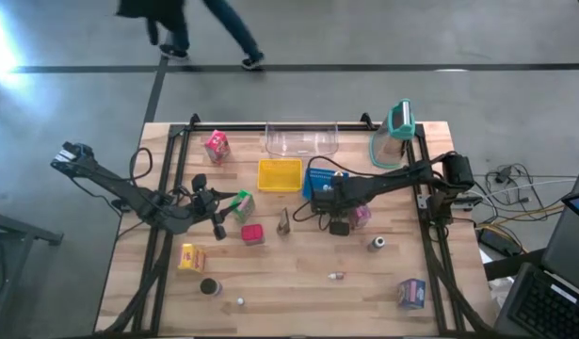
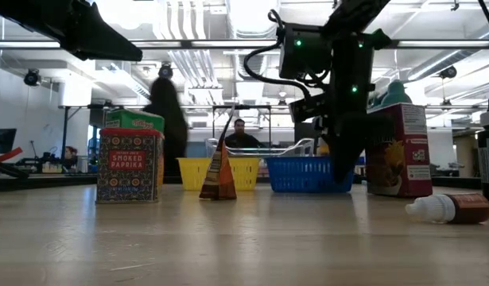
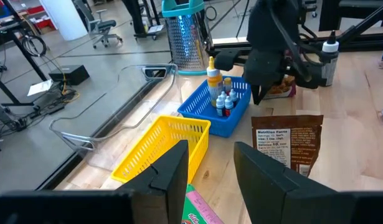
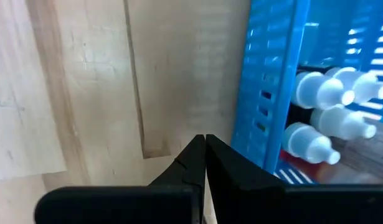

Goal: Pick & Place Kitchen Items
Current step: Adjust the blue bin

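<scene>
Two arms are seen over a pale wooden plank table [image 1: 298,282] with a black frame, standing on a grey concrete floor; a person [image 1: 190,24] is caught walking past the far edge. In the low view a lit workshop is seen behind the table, with another person [image 2: 242,135] seated beyond the baskets.

Left gripper [image 1: 228,212]: its fingers [image 3: 172,171] are seen parted and empty, well above the table, where a green carton [image 1: 242,203] stands. Ahead of this gripper a yellow basket [image 3: 160,146] is seen, then a blue basket [image 3: 219,112] holding small bottles [image 3: 223,102]. A brown pouch [image 3: 288,140] is stood upright just beside the gripper, on the side toward the other arm. A red paprika tin [image 1: 252,234] lies near it toward the near edge, and a yellow carton [image 1: 191,256] farther that way. A pink carton [image 1: 217,146] stands well apart, toward the far edge.

Right gripper [image 4: 205,155]: jaws are pressed fully together with nothing between them, tips pointed down at bare wood just beside the blue basket's wall. White-capped bottles [image 4: 325,102] are seen through that wall. A purple-pink carton [image 1: 361,216] lies near this gripper. A small bottle [image 2: 451,208] lies on its side on the table.
</scene>
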### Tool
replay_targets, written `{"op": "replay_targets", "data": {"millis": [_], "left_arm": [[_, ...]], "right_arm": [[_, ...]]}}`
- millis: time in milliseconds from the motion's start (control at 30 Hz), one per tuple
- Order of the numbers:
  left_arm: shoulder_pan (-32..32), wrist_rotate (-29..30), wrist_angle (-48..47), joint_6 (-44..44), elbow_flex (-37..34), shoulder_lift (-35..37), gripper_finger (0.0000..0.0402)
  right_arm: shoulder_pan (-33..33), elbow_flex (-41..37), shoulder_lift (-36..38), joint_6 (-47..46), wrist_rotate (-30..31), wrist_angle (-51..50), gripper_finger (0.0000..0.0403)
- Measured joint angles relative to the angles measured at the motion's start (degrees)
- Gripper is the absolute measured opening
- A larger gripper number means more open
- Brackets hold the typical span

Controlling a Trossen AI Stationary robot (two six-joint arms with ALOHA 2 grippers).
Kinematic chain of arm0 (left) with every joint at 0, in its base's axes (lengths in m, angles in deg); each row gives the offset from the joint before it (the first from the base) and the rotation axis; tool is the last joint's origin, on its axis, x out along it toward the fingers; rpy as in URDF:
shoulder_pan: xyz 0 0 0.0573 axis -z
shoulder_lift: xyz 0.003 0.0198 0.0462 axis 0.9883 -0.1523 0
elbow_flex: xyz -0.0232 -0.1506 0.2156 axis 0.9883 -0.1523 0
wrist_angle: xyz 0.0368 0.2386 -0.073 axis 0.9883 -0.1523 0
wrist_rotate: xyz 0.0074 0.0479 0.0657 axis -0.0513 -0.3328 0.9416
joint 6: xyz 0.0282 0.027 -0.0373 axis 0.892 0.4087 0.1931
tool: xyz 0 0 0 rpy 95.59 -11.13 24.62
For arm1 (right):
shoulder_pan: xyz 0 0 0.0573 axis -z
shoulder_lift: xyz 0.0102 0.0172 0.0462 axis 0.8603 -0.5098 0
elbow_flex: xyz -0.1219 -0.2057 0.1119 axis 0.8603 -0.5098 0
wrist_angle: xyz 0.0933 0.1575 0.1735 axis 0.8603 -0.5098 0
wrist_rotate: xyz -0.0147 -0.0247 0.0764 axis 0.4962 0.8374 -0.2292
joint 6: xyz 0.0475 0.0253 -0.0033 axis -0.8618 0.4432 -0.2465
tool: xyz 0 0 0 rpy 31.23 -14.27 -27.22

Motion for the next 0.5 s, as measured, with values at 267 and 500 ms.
{"op": "replay_targets", "data": {"millis": [267, 500], "left_arm": [[0.0, 0.01, 0.0, 0.0, 0.01, 0.0, 0.0136], [0.0, 0.01, 0.0, 0.0, 0.01, -0.01, 0.0136]], "right_arm": [[2.41, 0.32, 0.0, 1.88, 1.17, 2.23, 0.0008], [3.83, 0.13, 0.0, 4.15, 1.05, 5.26, 0.0008]]}}
